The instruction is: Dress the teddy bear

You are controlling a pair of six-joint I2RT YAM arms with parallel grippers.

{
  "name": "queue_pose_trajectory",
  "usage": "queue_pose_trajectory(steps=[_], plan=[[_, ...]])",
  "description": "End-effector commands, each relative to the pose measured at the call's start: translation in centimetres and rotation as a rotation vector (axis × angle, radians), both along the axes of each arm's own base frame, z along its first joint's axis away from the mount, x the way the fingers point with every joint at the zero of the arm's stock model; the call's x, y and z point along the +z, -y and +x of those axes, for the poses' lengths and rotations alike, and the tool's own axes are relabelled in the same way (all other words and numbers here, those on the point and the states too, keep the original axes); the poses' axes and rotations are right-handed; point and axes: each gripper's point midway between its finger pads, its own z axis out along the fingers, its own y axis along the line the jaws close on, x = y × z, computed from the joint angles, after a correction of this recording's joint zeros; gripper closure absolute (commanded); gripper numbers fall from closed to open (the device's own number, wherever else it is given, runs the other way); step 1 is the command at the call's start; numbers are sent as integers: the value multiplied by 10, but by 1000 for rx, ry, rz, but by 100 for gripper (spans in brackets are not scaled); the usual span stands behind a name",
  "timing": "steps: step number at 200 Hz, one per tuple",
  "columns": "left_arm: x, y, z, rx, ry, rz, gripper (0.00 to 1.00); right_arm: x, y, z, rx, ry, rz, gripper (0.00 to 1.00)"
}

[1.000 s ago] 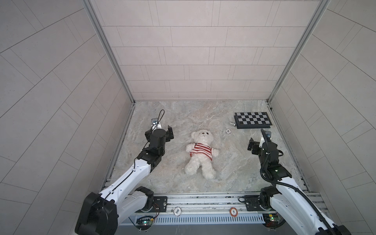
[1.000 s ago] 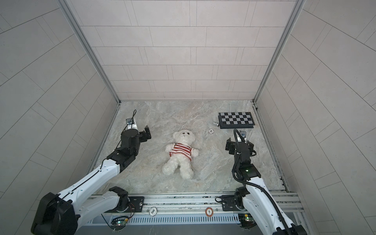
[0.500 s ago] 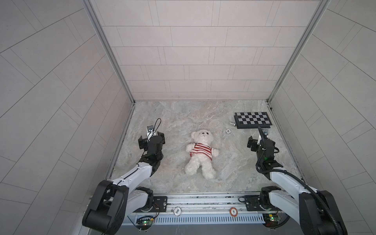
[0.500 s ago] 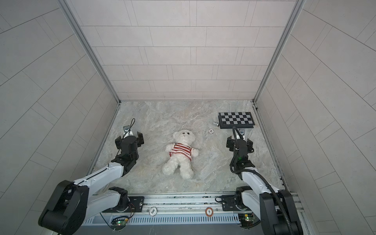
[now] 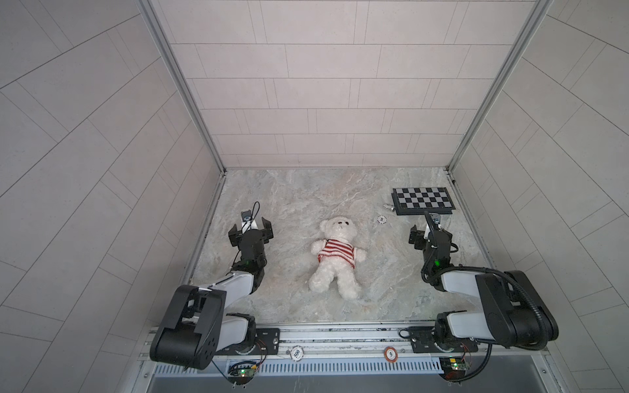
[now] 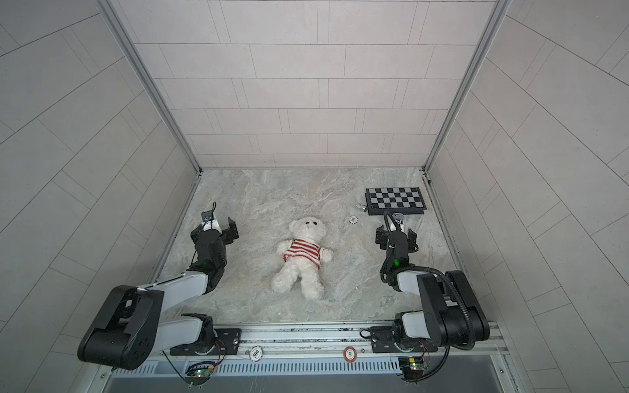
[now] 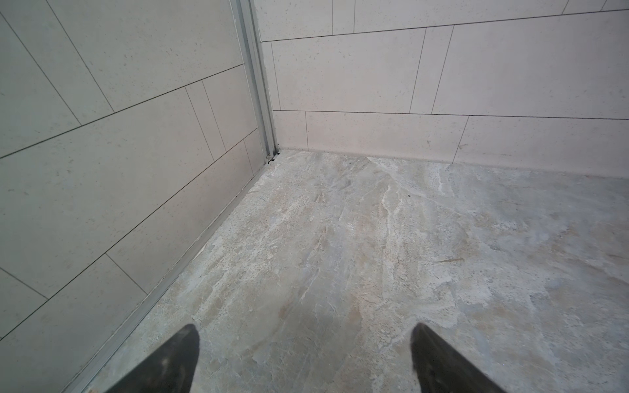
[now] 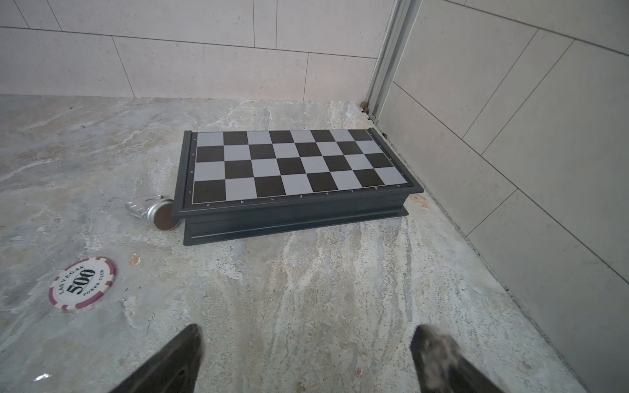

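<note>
The teddy bear is touched by neither arm. The left gripper and right gripper, jaws spread and empty, have drawn back and sunk low, well apart from it on either side. It lies face up mid-table, unmoved, with the striped sweater on its torso, so dressing looks finished. Right of the bear, a poker chip reads "LAS VEGAS 500 POKER CLUB". The chessboard edge shows small letters starting at a.

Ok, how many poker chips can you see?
3. One poker chip lies on the table between the teddy bear and the chess board; a white chip and a red chip sit on the front rail. More may be hidden.
</note>
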Motion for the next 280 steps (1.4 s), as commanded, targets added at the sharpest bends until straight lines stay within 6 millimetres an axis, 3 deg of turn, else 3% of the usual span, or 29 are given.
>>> queue_pose_trajectory(steps=[1,68,113,132,280], plan=[[4,-3,8,-25,93,-58,0,20,4,14,-21,117,-4,2],[-12,11,28,-116,14,-48,0,-2,-1,27,11,58,-2,3],[-13,12,29,-104,3,-35,0,-4,-2,33,11,28,-16,0],[-12,22,31,-127,-11,-5,0,-4,-4,35,13,18,-31,0],[-11,19,31,-102,-16,9,0,-4,-9,36,17,2,-59,0]])
